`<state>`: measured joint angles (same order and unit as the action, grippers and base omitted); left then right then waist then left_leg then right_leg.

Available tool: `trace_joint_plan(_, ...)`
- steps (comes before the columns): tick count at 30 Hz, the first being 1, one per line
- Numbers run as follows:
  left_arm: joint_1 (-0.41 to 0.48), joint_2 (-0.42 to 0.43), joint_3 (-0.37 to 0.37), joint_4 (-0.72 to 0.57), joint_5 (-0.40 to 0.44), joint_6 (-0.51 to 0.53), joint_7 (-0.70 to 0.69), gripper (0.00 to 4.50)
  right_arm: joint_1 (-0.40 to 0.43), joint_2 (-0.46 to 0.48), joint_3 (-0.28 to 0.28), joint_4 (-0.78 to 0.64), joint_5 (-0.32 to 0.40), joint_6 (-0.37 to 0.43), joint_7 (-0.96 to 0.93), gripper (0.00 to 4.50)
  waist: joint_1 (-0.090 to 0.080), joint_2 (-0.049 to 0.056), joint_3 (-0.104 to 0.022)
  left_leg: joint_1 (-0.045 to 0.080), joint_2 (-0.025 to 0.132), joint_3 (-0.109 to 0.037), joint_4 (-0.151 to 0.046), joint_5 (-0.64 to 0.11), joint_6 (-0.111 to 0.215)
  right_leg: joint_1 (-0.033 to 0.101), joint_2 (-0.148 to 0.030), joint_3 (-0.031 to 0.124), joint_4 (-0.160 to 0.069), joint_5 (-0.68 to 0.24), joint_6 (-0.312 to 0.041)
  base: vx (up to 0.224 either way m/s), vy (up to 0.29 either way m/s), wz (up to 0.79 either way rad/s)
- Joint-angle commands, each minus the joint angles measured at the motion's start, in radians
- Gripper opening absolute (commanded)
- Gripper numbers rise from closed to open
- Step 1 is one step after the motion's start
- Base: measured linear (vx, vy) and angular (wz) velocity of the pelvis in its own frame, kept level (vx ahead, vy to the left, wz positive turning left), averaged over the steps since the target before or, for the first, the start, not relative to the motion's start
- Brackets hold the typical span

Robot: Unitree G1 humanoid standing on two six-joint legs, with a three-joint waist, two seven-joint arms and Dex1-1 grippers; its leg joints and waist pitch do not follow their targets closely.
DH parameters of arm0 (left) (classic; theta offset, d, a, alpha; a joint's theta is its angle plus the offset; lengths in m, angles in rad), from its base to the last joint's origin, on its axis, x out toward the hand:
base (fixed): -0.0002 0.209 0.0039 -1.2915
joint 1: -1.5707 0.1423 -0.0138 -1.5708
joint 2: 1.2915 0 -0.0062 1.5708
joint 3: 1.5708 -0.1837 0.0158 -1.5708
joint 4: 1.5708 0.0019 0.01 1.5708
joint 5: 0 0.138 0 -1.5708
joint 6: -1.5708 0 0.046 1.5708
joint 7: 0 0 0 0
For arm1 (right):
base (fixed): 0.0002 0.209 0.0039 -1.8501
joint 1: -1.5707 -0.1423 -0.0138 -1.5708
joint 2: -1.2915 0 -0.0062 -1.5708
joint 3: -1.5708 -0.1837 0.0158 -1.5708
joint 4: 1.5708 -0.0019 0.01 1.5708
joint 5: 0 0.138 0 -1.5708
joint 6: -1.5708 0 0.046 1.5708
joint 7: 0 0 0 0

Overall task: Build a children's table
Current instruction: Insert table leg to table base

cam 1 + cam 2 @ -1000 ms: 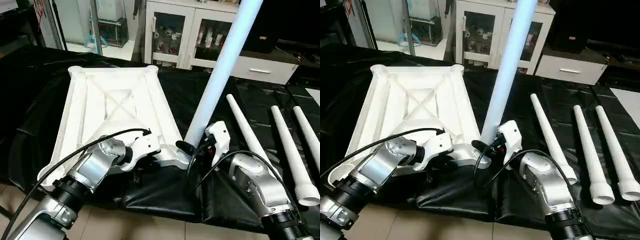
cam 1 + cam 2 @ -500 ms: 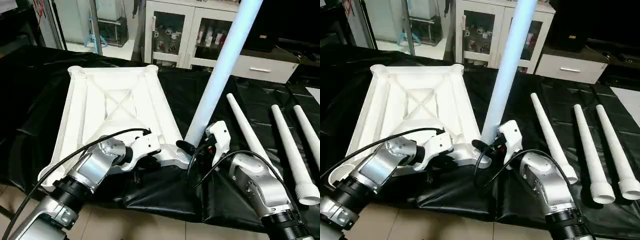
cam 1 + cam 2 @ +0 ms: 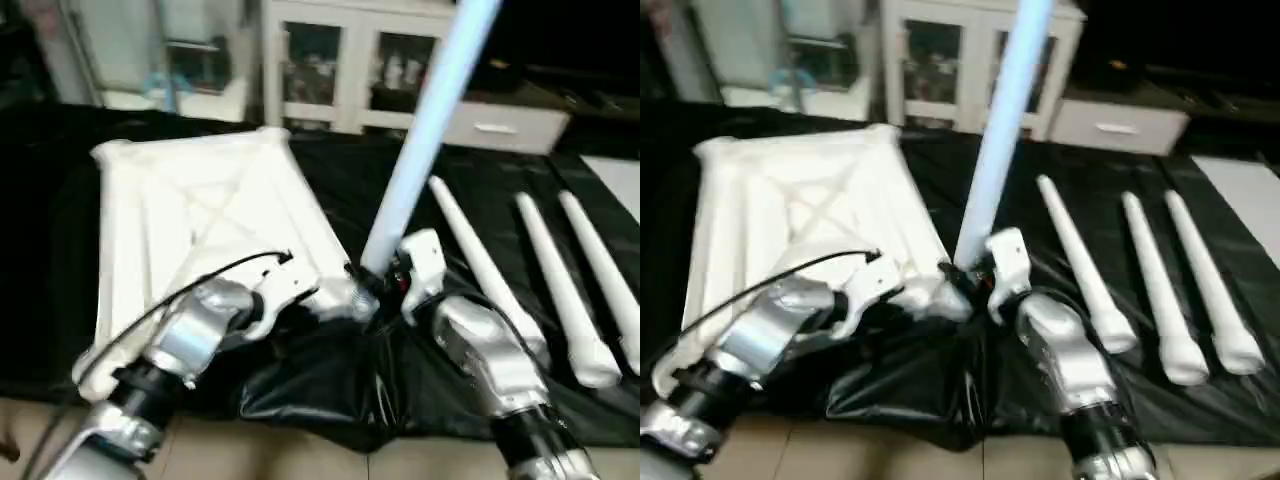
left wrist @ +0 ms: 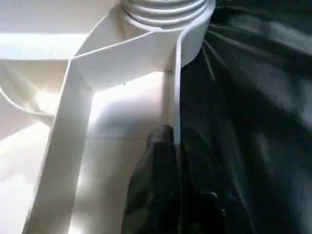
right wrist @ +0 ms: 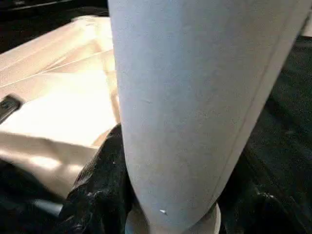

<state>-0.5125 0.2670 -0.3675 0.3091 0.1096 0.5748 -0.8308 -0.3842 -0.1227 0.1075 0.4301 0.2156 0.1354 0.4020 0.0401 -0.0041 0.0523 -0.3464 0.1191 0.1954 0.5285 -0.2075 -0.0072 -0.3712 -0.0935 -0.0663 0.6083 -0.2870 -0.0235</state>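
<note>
From the left eye view, the step in hand looks like seating a leg [image 3: 425, 140] in the near right corner socket [image 3: 362, 300] of the tabletop [image 3: 195, 215], which lies ribbed side up on the black surface [image 3: 340, 185]; the right hand [image 3: 385, 283] grips the leg near its base while the leg leans up and to the right, so I judge it should be brought square to the socket before any turning, with the tabletop held firm against the twist. In the right eye view, three more legs [image 3: 1140, 270] lie side by side on the surface, well apart from the tabletop, wide ends toward the robot; all are plain white tapered tubes. In the left wrist view, the left hand [image 4: 176, 146] is pinched shut on the thin upright rim of the tabletop just below the ridged collar of the socket, a good brace if it does not slip. In the right wrist view, black fingers [image 5: 97, 190] wrap both sides of the smooth pale leg, which looks bluish in the light, its foot just at the socket
</note>
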Motion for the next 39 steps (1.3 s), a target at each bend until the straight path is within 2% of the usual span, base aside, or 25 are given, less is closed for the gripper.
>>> trace_joint_plan(1,0.001,-0.080,0.046,-0.007,-0.051,0.038,0.078,0.00,0.003,-0.010,-0.073,0.265,-0.078,0.040,-0.204,1.88,0.019,-0.058,-0.034,0.079,0.068,-0.033,-0.021,-0.582,-0.092,-0.080,-0.098,0.077,-0.137,-0.565,-0.019,0.004,-0.086,0.20)
trace_joint_plan(2,0.001,-0.080,0.046,-0.007,-0.051,0.038,0.078,0.00,0.003,-0.010,-0.073,0.265,-0.078,0.040,-0.204,1.88,0.022,-0.046,-0.026,0.086,0.054,-0.055,0.081,-0.370,-0.046,-0.087,-0.181,0.102,-0.205,-0.737,-0.030,0.043,-0.079,-0.09)
trace_joint_plan(3,-0.020,-0.137,0.077,0.030,-0.057,0.059,0.148,0.00,-0.044,0.016,-0.095,0.339,-0.075,0.014,-0.285,1.88,0.028,-0.052,-0.027,0.019,0.051,-0.081,0.082,-0.169,-0.007,-0.023,-0.198,0.126,-0.200,-0.765,-0.035,0.043,-0.079,-0.09)
trace_joint_plan(4,-0.033,-0.168,0.089,0.053,-0.054,0.065,0.191,0.00,-0.071,0.032,-0.104,0.378,-0.070,0.004,-0.322,1.88,0.036,-0.037,-0.018,-0.054,0.077,-0.108,0.030,-0.026,-0.027,0.040,-0.183,0.071,-0.153,-0.657,-0.068,0.052,0.029,-0.54)
trace_joint_plan(5,-0.033,-0.168,0.089,0.053,-0.054,0.065,0.191,0.00,-0.071,0.032,-0.104,0.378,-0.070,0.004,-0.322,1.88,0.040,-0.005,-0.017,-0.018,0.101,-0.105,-0.038,-0.224,-0.075,0.007,-0.090,0.031,-0.134,-0.538,-0.076,0.036,0.062,-0.30)
trace_joint_plan(6,-0.043,-0.192,0.099,0.070,-0.051,0.068,0.227,0.00,-0.092,0.046,-0.114,0.409,-0.066,-0.007,-0.353,1.88,0.027,0.000,-0.016,0.000,0.114,-0.105,-0.049,-0.414,-0.098,-0.011,-0.067,0.029,-0.117,-0.500,-0.068,0.036,0.062,-0.30)
trace_joint_plan(7,-0.057,-0.220,0.105,0.089,-0.047,0.069,0.263,0.00,-0.118,0.062,-0.124,0.446,-0.062,-0.014,-0.394,1.88,0.018,0.009,-0.016,0.029,0.110,-0.112,-0.061,-0.700,-0.143,-0.022,-0.056,0.022,-0.117,-0.460,-0.054,0.000,0.000,0.00)
trace_joint_plan(8,-0.071,-0.252,0.112,0.108,-0.043,0.064,0.306,0.00,-0.143,0.079,-0.138,0.482,-0.052,-0.021,-0.432,1.88,0.007,0.009,-0.018,0.034,0.104,-0.118,-0.074,-0.814,-0.141,-0.014,-0.056,0.017,-0.123,-0.450,-0.042,0.000,0.000,0.00)
trace_joint_plan(9,-0.084,-0.281,0.121,0.121,-0.040,0.063,0.342,0.00,-0.168,0.093,-0.152,0.519,-0.042,-0.034,-0.465,1.88,0.005,0.016,-0.024,0.031,0.103,-0.119,-0.083,-0.821,-0.135,0.000,-0.059,0.017,-0.120,-0.404,-0.042,0.000,0.000,0.00)
trace_joint_plan(10,-0.091,-0.298,0.127,0.129,-0.041,0.059,0.360,0.00,-0.182,0.101,-0.158,0.535,-0.035,-0.042,-0.478,1.88,0.003,0.010,-0.027,0.026,0.104,-0.117,-0.087,-0.804,-0.127,0.008,-0.060,0.017,-0.121,-0.368,-0.042,0.000,0.000,0.00)
trace_joint_plan(11,-0.097,-0.315,0.137,0.133,-0.043,0.047,0.384,0.00,-0.194,0.108,-0.163,0.546,-0.032,-0.051,-0.497,1.88,0.007,0.010,-0.030,0.020,0.106,-0.114,-0.093,-0.764,-0.115,0.019,-0.066,0.020,-0.121,-0.308,-0.044,0.000,0.000,0.00)
trace_joint_plan(13,-0.100,-0.327,0.144,0.134,-0.043,0.043,0.401,0.00,-0.205,0.112,-0.167,0.562,-0.034,-0.064,-0.511,1.88,0.007,0.002,-0.027,0.016,0.104,-0.105,-0.089,-0.700,-0.104,0.012,-0.078,0.027,-0.131,-0.298,-0.053,0.000,0.000,0.00)
trace_joint_plan(14,-0.101,-0.332,0.146,0.131,-0.045,0.042,0.405,0.00,-0.215,0.116,-0.166,0.574,-0.039,-0.073,-0.517,1.88,0.009,-0.006,-0.026,0.017,0.101,-0.097,-0.082,-0.664,-0.096,0.005,-0.086,0.034,-0.139,-0.344,-0.051,0.000,0.000,0.00)
trace_joint_plan(16,-0.101,-0.346,0.166,0.117,-0.048,0.062,0.420,0.00,-0.250,0.124,-0.169,0.637,-0.047,-0.114,-0.533,1.88,0.010,-0.009,-0.026,0.012,0.102,-0.095,-0.079,-0.612,-0.085,0.005,-0.093,0.041,-0.141,-0.382,-0.053,0.000,0.000,0.00)
trace_joint_plan(18,-0.100,-0.348,0.178,0.113,-0.055,0.069,0.425,0.00,-0.257,0.128,-0.168,0.650,-0.051,-0.126,-0.538,1.88,0.010,-0.009,-0.029,0.003,0.106,-0.096,-0.082,-0.576,-0.084,0.013,-0.089,0.041,-0.134,-0.344,-0.055,0.000,0.000,0.00)
trace_joint_plan(19,-0.102,-0.348,0.181,0.117,-0.059,0.068,0.429,0.00,-0.263,0.129,-0.171,0.661,-0.054,-0.134,-0.542,1.88,0.012,-0.008,-0.030,0.003,0.107,-0.091,-0.082,-0.544,-0.083,0.010,-0.086,0.045,-0.131,-0.290,-0.065,0.000,0.000,0.00)
trace_joint_plan(21,-0.107,-0.350,0.188,0.129,-0.066,0.064,0.435,0.00,-0.276,0.137,-0.177,0.683,-0.058,-0.154,-0.540,1.88,0.015,-0.013,-0.029,0.012,0.106,-0.081,-0.077,-0.530,-0.072,0.002,-0.087,0.050,-0.133,-0.289,-0.076,0.000,0.000,0.00)
trace_joint_plan(24,-0.109,-0.349,0.181,0.135,-0.064,0.059,0.433,0.00,-0.287,0.144,-0.182,0.701,-0.053,-0.177,-0.529,1.88,0.015,-0.013,-0.028,0.007,0.107,-0.080,-0.078,-0.512,-0.063,0.006,-0.086,0.050,-0.132,-0.292,-0.081,0.000,0.000,0.00)
trace_joint_plan(28,-0.108,-0.347,0.175,0.133,-0.060,0.059,0.419,0.00,-0.299,0.146,-0.185,0.716,-0.050,-0.218,-0.493,1.88,0.016,-0.013,-0.028,0.014,0.107,-0.075,-0.077,-0.519,-0.062,0.002,-0.083,0.052,-0.132,-0.280,-0.086,0.000,0.000,0.00)
trace_joint_plan(29,-0.106,-0.346,0.173,0.132,-0.059,0.059,0.416,0.00,-0.302,0.145,-0.183,0.716,-0.051,-0.231,-0.479,2.23,0.016,-0.010,-0.029,0.015,0.108,-0.075,-0.076,-0.520,-0.061,0.002,-0.084,0.052,-0.133,-0.281,-0.088,0.000,0.000,0.00)
trace_joint_plan(31,-0.103,-0.337,0.157,0.128,-0.051,0.054,0.400,0.00,-0.304,0.143,-0.183,0.706,-0.050,-0.249,-0.460,2.23,0.018,-0.013,-0.030,0.012,0.109,-0.073,-0.076,-0.494,-0.054,0.005,-0.083,0.053,-0.129,-0.253,-0.093,0.000,0.000,0.00)
trace_joint_plan(34,-0.092,-0.315,0.123,0.113,-0.034,0.043,0.368,0.00,-0.309,0.141,-0.182,0.689,-0.051,-0.274,-0.412,2.64,0.021,-0.014,-0.031,0.012,0.109,-0.068,-0.075,-0.473,-0.044,0.005,-0.084,0.056,-0.127,-0.234,-0.099,0.000,0.000,0.00)
trace_joint_plan(36,-0.080,-0.287,0.089,0.086,-0.024,0.035,0.324,0.00,-0.298,0.135,-0.168,0.647,-0.053,-0.293,-0.349,2.69,0.028,-0.015,-0.036,0.013,0.111,-0.061,-0.070,-0.425,-0.029,0.006,-0.086,0.060,-0.126,-0.204,-0.111,0.000,0.000,0.00)
trace_joint_plan(37,-0.076,-0.275,0.078,0.076,-0.023,0.029,0.303,0.00,-0.291,0.131,-0.162,0.623,-0.051,-0.298,-0.324,2.79,0.032,-0.019,-0.038,0.006,0.114,-0.057,-0.070,-0.370,-0.004,0.009,-0.085,0.063,-0.121,-0.189,-0.122,0.000,0.000,0.00)
trace_joint_plan(39,-0.071,-0.254,0.064,0.061,-0.024,0.018,0.269,0.00,-0.274,0.120,-0.150,0.579,-0.048,-0.302,-0.279,3.05,0.032,-0.022,-0.038,0.005,0.112,-0.054,-0.067,-0.382,-0.002,0.004,-0.082,0.065,-0.124,-0.244,-0.123,0.000,0.000,0.00)
